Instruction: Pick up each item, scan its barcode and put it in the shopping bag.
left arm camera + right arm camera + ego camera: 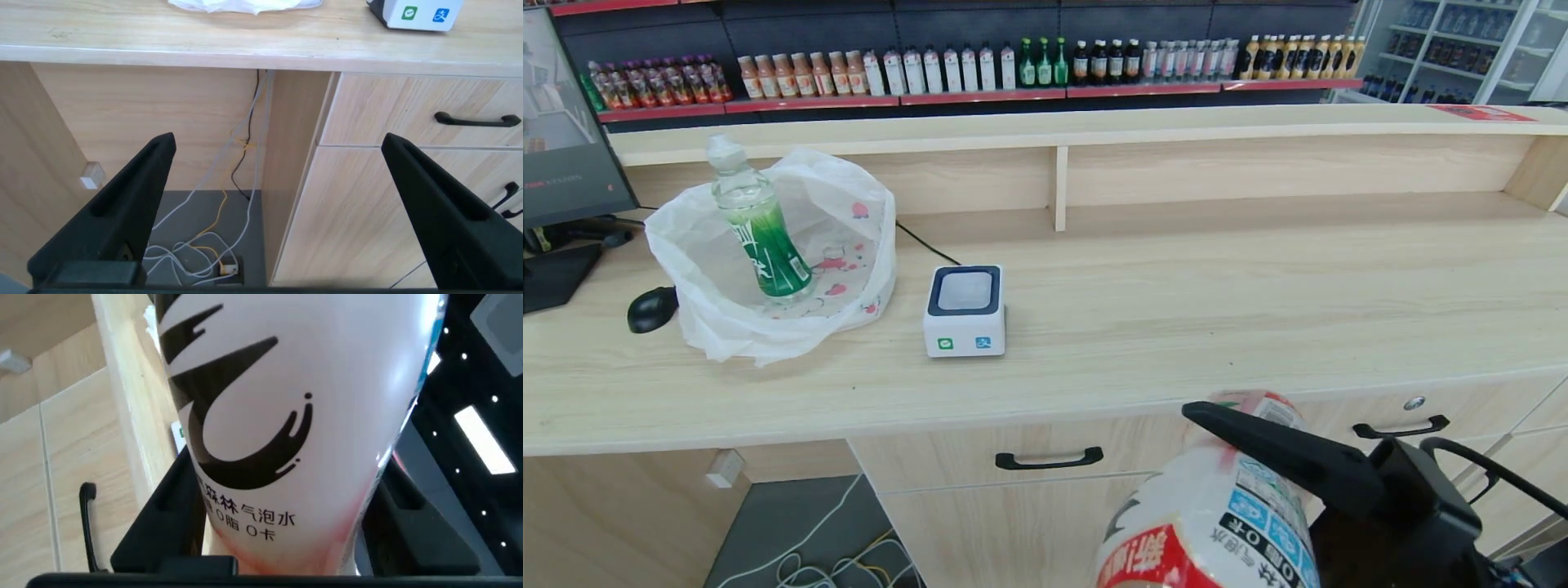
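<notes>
Holding a white bottle (pixel 1217 523) tight, your right gripper (pixel 1233 474) hangs in front of the counter (pixel 1176 310), higher than its top. Your left gripper (pixel 278 147) is wide open, about level with the counter top. On the counter, a green bottle (pixel 768 237) stands in the shopping bag (pixel 849 188), which sits just beside the scanner (pixel 965 310).

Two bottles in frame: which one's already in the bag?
The clear plastic bottle with the green label, leaning inside the white plastic shopping bag. The white-labelled bottle with red print is clamped in the right tool.
</notes>
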Controlling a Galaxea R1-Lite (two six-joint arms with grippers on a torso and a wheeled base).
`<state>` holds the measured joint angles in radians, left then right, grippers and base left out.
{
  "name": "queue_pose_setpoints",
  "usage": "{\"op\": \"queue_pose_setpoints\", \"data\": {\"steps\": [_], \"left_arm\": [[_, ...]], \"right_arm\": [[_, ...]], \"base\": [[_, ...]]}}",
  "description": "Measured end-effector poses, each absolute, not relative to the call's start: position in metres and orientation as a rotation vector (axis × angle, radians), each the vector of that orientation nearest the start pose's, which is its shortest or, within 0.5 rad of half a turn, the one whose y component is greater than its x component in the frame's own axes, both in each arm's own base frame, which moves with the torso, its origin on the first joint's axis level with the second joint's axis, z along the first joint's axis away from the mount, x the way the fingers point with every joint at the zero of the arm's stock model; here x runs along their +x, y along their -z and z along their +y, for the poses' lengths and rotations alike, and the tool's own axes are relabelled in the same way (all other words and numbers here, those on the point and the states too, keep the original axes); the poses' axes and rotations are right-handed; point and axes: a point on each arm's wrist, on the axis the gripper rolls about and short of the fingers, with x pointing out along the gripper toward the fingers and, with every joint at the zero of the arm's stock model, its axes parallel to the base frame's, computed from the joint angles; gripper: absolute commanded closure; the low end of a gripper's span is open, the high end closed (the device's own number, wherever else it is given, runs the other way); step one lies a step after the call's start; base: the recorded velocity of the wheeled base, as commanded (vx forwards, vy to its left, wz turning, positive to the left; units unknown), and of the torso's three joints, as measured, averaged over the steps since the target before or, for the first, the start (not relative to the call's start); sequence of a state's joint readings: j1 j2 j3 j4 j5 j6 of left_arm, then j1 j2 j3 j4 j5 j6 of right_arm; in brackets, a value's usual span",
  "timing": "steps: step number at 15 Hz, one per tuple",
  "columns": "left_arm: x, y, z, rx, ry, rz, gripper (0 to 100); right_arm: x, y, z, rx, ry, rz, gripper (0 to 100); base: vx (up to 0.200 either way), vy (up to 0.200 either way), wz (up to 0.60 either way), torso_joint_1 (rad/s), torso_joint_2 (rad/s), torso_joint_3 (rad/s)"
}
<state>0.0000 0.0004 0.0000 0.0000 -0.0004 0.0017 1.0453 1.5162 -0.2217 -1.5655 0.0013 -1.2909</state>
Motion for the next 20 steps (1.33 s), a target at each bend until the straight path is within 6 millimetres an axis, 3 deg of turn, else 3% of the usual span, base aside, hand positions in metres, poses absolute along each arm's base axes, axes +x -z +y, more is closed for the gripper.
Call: {"op": "queue_pose_setpoints", "data": {"steps": [7, 13, 20], "left_arm": [[-0.023, -0.075, 0.0, 0.002, 0.0, 0.0, 0], [-0.023, -0.075, 0.0, 0.001, 0.0, 0.0, 0], [-0.023, -0.075, 0.0, 0.002, 0.0, 0.0, 0]], "right_arm": [[0.107, -0.189, 0.183, -1.122, -0.667, -0.996, 100], [0.122, -0.222, 0.198, -1.129, -0.597, -1.256, 100], [0.129, -0.225, 0.201, -1.175, -0.55, -1.289, 100]], "base": [[0.0, 0.0, 0.0, 0.0, 0.0, 0.0], [0.0, 0.0, 0.0, 0.0, 0.0, 0.0], [0.0, 0.0, 0.0, 0.0, 0.0, 0.0]]}}
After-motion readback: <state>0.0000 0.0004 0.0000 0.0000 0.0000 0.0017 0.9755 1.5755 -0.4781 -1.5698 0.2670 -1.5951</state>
